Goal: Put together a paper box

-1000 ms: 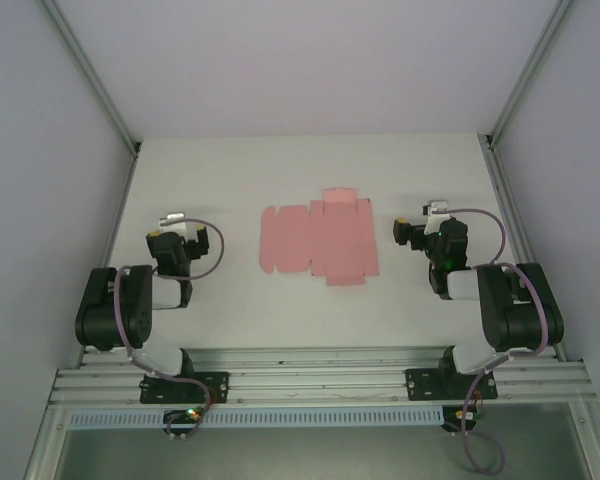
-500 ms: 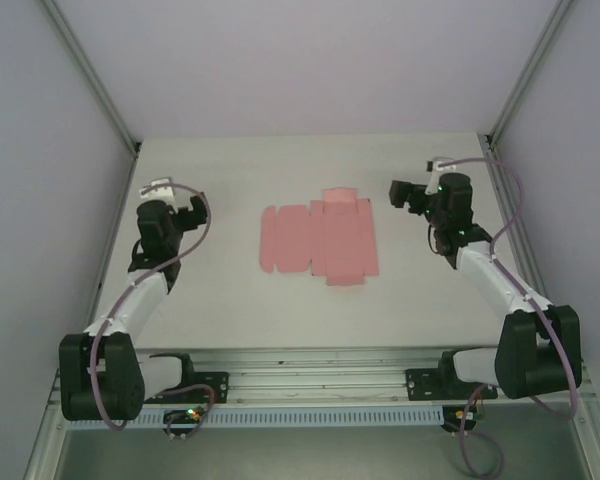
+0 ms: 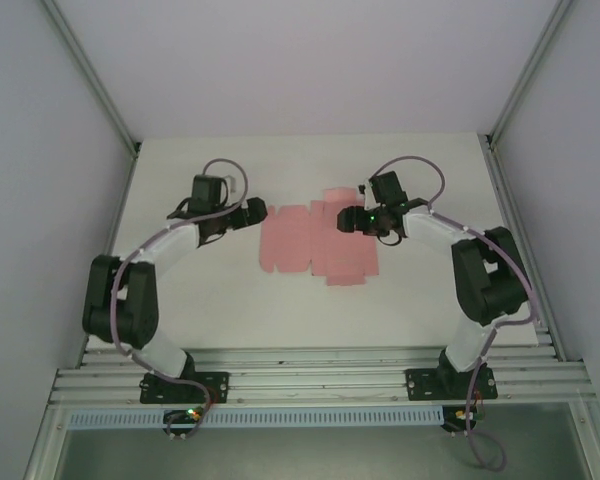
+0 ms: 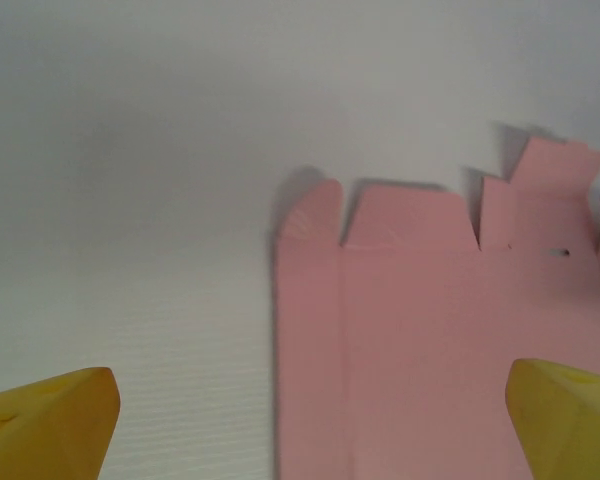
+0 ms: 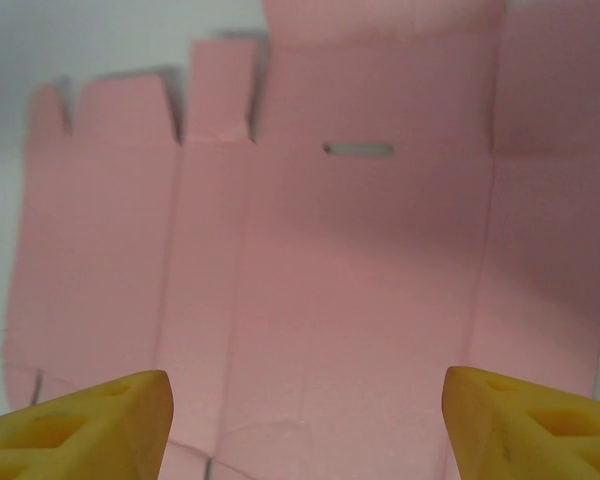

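Fingertips (image 5: 90, 420) of right gripper (image 3: 346, 219) apart, nothing clamped between; hangs just above right half of paper box (image 3: 315, 240), pink card and creases directly beneath. Left gripper (image 3: 256, 212) spread wide too, empty, poised at sheet's left edge, one tip over bare table (image 3: 430, 290), other over pink card. Flat and unfolded, flaps out, mid-table between both claws.

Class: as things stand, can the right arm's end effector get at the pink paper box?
Probably yes: the right end effector hovers open over the right part of the flat paper box, and nothing lies between them.
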